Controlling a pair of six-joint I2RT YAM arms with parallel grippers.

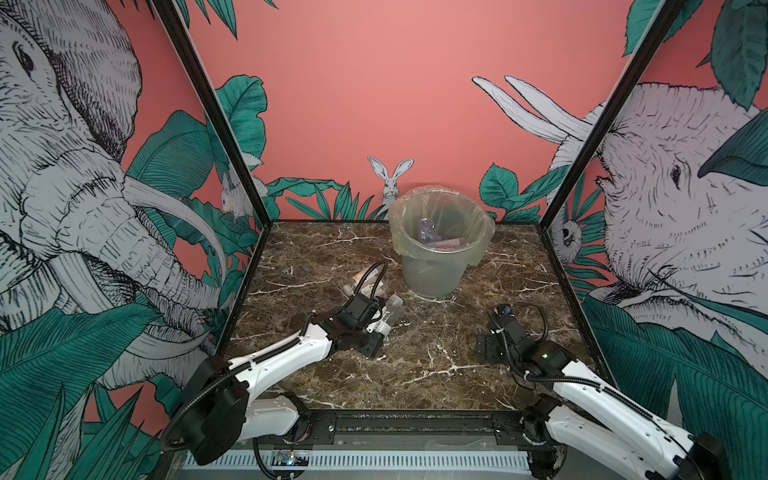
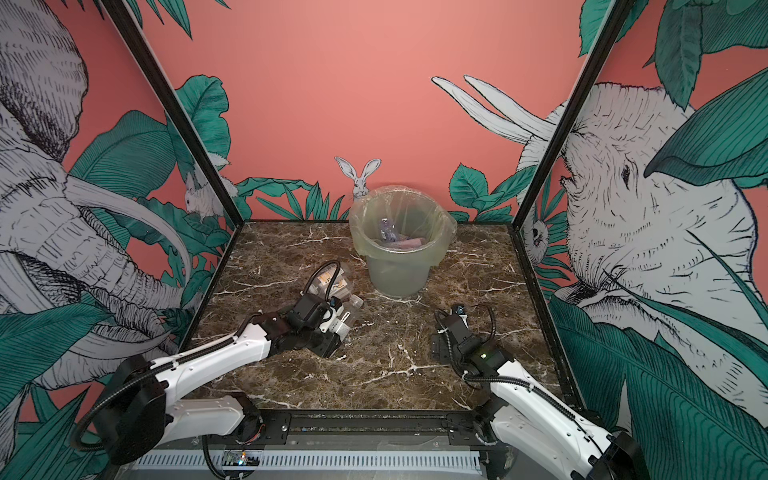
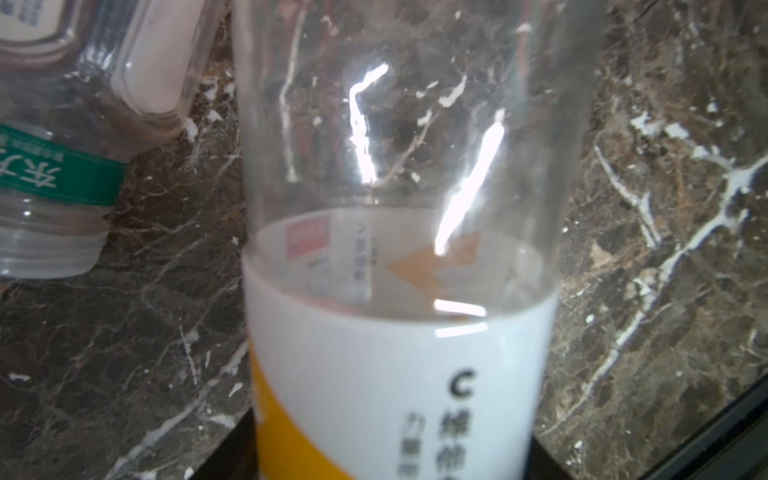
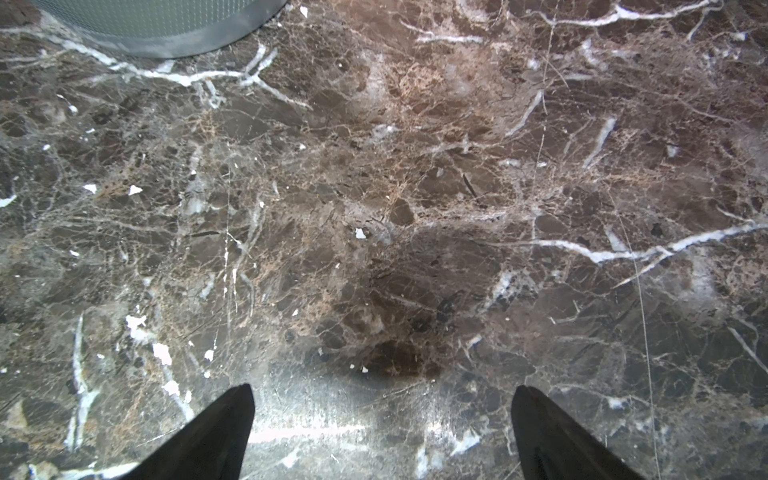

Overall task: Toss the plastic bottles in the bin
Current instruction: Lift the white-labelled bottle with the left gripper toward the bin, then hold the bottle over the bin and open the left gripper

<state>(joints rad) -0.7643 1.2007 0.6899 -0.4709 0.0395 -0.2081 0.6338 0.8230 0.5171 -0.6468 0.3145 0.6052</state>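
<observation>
The left jaws flank a clear, smooth-walled bottle (image 1: 389, 315) with a white-and-yellow label, left of centre on the marbled tabletop (image 1: 436, 345) (whether they pinch it yet, I cannot tell); the right jaws hang spread. Its slick round wall could squirt free before reaching the translucent, bag-lined bin (image 1: 432, 270) upper-centre.

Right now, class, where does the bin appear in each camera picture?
Both top views: the bin stands at the back middle of the table, below the painted rabbit.
Left wrist: not in it.
Right wrist: only its base, at the picture's edge.
Shared landmark: the dark, white-veined marble of the table.
</observation>
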